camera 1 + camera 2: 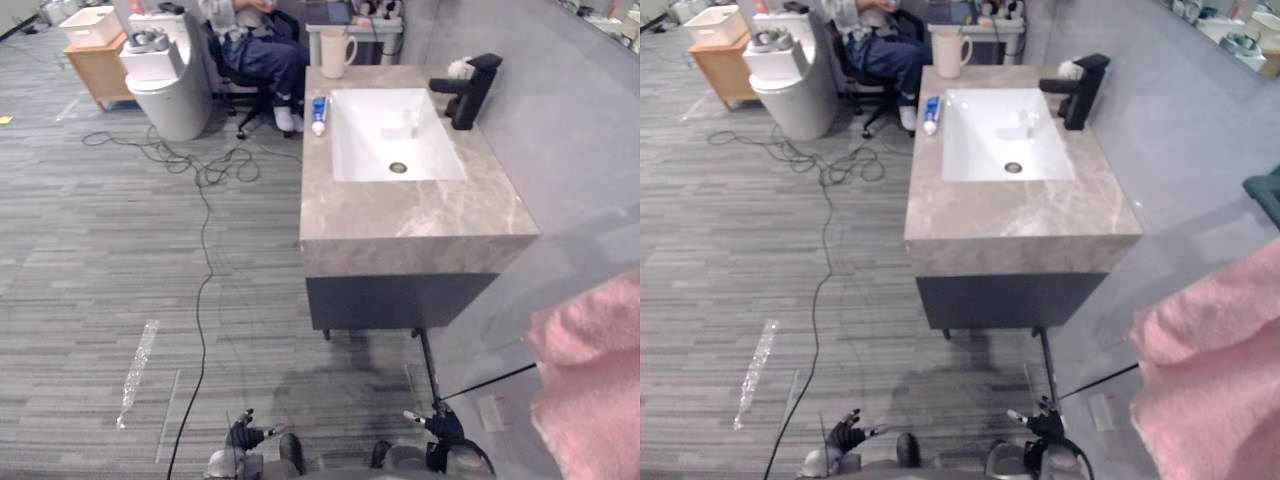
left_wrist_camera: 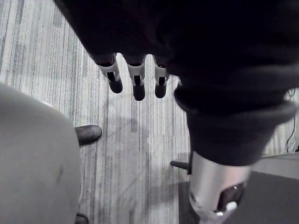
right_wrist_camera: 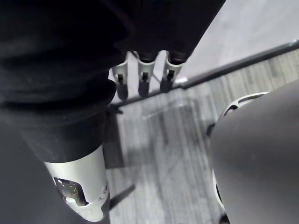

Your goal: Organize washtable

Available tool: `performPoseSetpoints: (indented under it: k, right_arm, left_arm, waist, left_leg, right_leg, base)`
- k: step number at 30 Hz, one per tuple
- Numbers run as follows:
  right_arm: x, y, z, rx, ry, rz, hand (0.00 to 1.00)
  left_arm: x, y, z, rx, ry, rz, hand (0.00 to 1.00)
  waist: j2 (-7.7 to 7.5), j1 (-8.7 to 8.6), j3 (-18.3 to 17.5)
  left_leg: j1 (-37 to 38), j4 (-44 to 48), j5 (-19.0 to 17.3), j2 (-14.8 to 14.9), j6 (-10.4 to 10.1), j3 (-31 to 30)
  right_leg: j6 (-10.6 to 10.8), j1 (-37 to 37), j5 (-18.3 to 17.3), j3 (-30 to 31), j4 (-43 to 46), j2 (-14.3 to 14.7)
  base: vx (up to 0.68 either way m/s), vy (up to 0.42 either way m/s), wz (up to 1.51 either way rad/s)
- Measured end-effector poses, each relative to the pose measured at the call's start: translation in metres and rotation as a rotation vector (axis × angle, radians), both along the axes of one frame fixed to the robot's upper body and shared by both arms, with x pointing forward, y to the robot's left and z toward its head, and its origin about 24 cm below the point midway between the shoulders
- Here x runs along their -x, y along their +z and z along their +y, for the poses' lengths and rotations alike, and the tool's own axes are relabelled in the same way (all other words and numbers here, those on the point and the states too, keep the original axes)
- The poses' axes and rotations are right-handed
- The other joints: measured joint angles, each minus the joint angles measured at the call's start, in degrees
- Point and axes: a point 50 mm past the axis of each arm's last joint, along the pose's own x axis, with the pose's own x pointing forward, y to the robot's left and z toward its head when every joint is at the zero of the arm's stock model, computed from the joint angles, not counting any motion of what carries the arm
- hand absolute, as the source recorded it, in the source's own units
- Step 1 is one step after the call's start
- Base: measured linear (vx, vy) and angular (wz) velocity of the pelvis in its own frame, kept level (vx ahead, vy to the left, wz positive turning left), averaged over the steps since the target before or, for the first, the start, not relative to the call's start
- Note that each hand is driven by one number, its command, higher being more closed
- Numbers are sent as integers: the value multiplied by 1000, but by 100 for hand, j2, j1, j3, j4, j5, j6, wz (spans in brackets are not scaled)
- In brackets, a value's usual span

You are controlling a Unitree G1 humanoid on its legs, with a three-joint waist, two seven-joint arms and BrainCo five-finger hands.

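The washtable (image 1: pixel 410 225) is a marble-topped vanity with a white sink (image 1: pixel 392 132) and a black faucet (image 1: pixel 470 88) on its right rim. A toothpaste tube (image 1: pixel 318 114) lies left of the sink and a cream mug (image 1: pixel 336 52) stands at the far left corner. A pink towel (image 1: pixel 590 380) hangs at the lower right. My left hand (image 1: pixel 243 436) hangs low over the floor, fingers (image 2: pixel 135 84) straight and holding nothing. My right hand (image 1: pixel 432 425) also hangs low, fingers (image 3: pixel 142 79) relaxed, empty.
A person sits on a chair (image 1: pixel 262 60) beyond the vanity. A white round appliance (image 1: pixel 165 80) and a wooden cabinet (image 1: pixel 98 60) with a white bin stand at the far left. Cables (image 1: pixel 205 180) trail across the floor. A crumpled plastic strip (image 1: pixel 137 370) lies on the floor.
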Motion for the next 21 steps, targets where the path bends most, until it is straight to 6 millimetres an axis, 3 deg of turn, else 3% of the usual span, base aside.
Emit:
performPoseSetpoints:
  k: [4,8,10,11,12,13,14,15,17,18,19,20,21]
  right_arm:
    - [0,0,-1,3,1,3,0]
    - [4,-4,9,-15,17,33,0]
    - [3,-4,13,-18,41,33,0]
    - [2,-3,11,-10,49,26,0]
    - [1,-3,11,-8,51,19,0]
    - [-2,-1,11,-5,52,8,0]
    - [-4,0,10,3,61,-1,0]
    - [-4,0,6,21,72,5,0]
    - [-7,1,4,37,86,0,0]
    - [-8,1,3,41,91,-5,0]
    - [-9,3,2,49,98,-13,0]
    - [-10,4,-1,53,90,-22,0]
    - [-11,5,-1,50,79,-34,0]
  left_arm:
    - [0,0,0,-1,-1,-2,0]
    - [-1,1,5,-18,-16,-1,0]
    - [-4,3,4,-20,-26,-17,0]
    - [-4,3,3,-20,-32,-21,0]
    - [-4,3,3,-20,-31,-22,0]
    - [-6,3,4,-21,-32,-25,0]
    - [-11,5,6,-29,-38,-39,0]
    - [-14,5,1,-18,-37,-44,0]
    - [-15,6,0,-17,-30,-59,0]
    - [-11,5,1,-18,-26,-43,0]
    - [-6,3,-3,-8,-23,-28,0]
    - [-5,2,-8,3,-25,-24,0]
    - [-5,1,-12,8,-44,-24,0]
  waist:
    - [-39,28,-36]
    - [-223,44,-107]
    - [-207,137,-116]
    - [-105,149,-83]
    - [-110,159,-82]
    - [-165,169,-107]
    - [-282,143,-97]
    - [-117,122,-73]
    - [-85,145,-11]
    - [-65,134,-16]
    - [73,0,-30]
    - [187,-124,-28]
    - [271,-209,-74]
  left_leg:
    - [-34,3,176,-158,100,-245]
    - [-50,48,192,-355,134,-566]
    - [-10,52,203,-205,141,-795]
    - [-18,55,211,-106,130,-922]
    - [-38,56,218,-83,119,-974]
    - [-186,75,254,-117,61,-1009]
    - [-471,277,235,-306,34,-982]
    - [-646,464,-21,-118,-67,-441]
    - [-763,1393,-542,193,101,797]
    - [-719,1651,-620,276,80,999]
    - [-576,1732,-686,402,-57,1201]
    - [-509,1555,-740,390,-129,1212]
    - [-298,1067,-686,274,-57,1233]
  right_leg:
    - [148,175,-118,-4,-50,-44]
    - [51,380,40,30,-10,-140]
    - [-100,247,145,101,532,-66]
    - [-65,156,-215,249,425,66]
    - [-89,152,-281,290,168,133]
    - [-160,109,-137,326,-520,219]
    - [-177,-58,562,343,-842,112]
    - [-199,-119,615,162,-723,90]
    - [-275,-234,556,29,-615,-49]
    - [-270,-197,553,14,-597,-90]
    - [-215,-201,517,-29,-487,-132]
    - [-142,-208,465,-115,-369,-156]
    - [-121,-202,454,-283,-302,-208]
  base:
    - [136,4,50]
    - [225,60,70]
    - [191,15,74]
    - [132,-31,65]
    - [75,-45,62]
    - [28,-51,75]
    - [27,-28,102]
    - [-8,3,80]
    - [51,-2,10]
    - [171,-8,-9]
    - [136,43,16]
    - [80,174,47]
    - [9,183,52]
